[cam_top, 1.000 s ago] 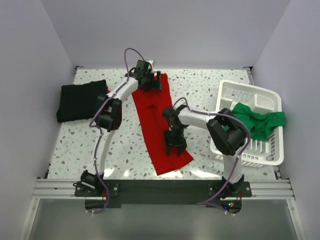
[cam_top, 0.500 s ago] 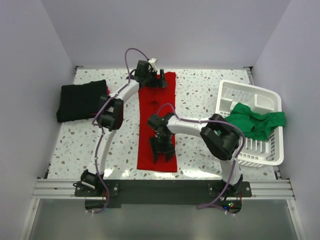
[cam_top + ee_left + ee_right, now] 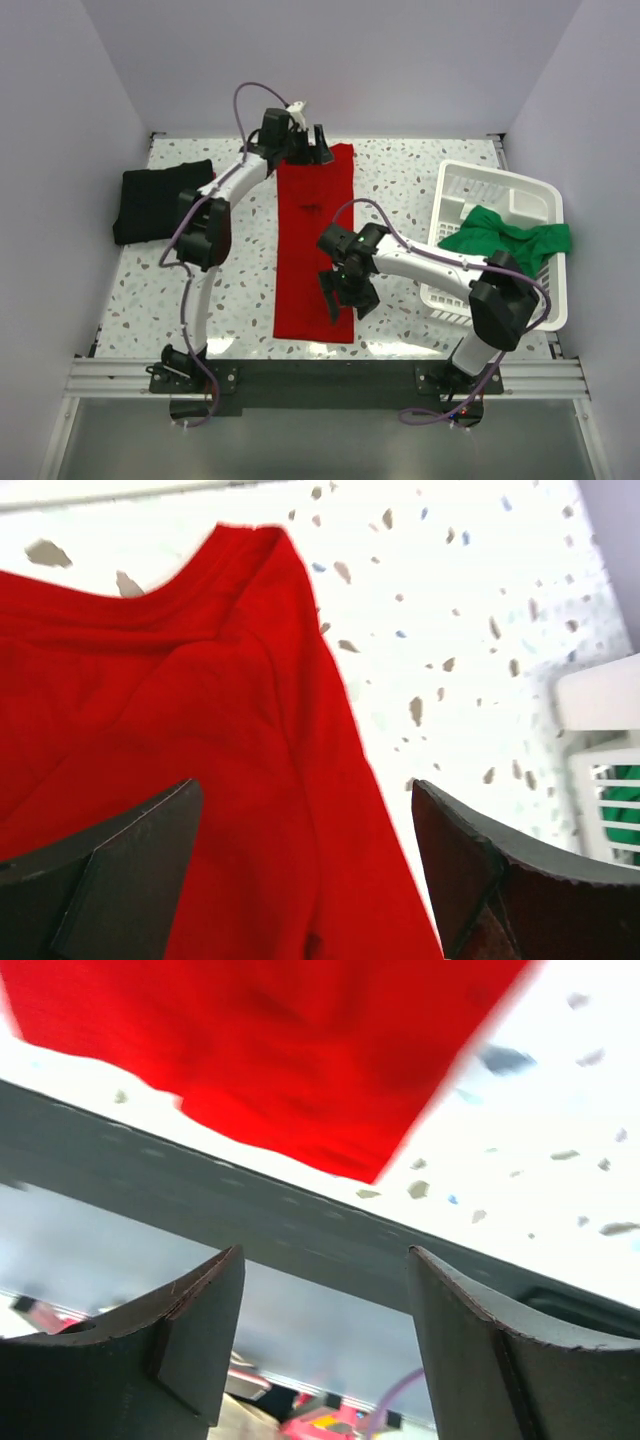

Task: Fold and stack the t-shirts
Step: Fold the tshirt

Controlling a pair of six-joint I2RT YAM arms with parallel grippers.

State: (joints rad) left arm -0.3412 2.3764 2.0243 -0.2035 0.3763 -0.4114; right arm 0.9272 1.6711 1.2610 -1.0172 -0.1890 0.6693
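Red t-shirt (image 3: 314, 250) is lying flat on the speckled surface (image 3: 240, 290) as a long narrow strip, folded lengthwise. It is running from the far edge of the surface down toward the dark rail (image 3: 320, 375) at the near side, and its near end is stopping just short of that rail.

The left arm (image 3: 205, 225) is reaching out to the far end of the strip. The left fingers (image 3: 110, 880) are standing wide apart there, released, with the red cloth and its collar spreading out beneath them and nothing pinched between them.

The right arm (image 3: 430, 262) is stretching across from the right. The right fingers (image 3: 190, 1340) are hovering over the near right edge of the red strip, likewise spread and gripping nothing. The right wrist view is blurred, showing the near corner of the red cloth, the speckled surface and the rail.

The black t-shirt (image 3: 160, 203) is sitting folded at the far left of the surface, well apart from the red one. The green t-shirt (image 3: 505, 240) is lying crumpled in the white basket (image 3: 500, 300) at the right, partly draping over its far right rim.
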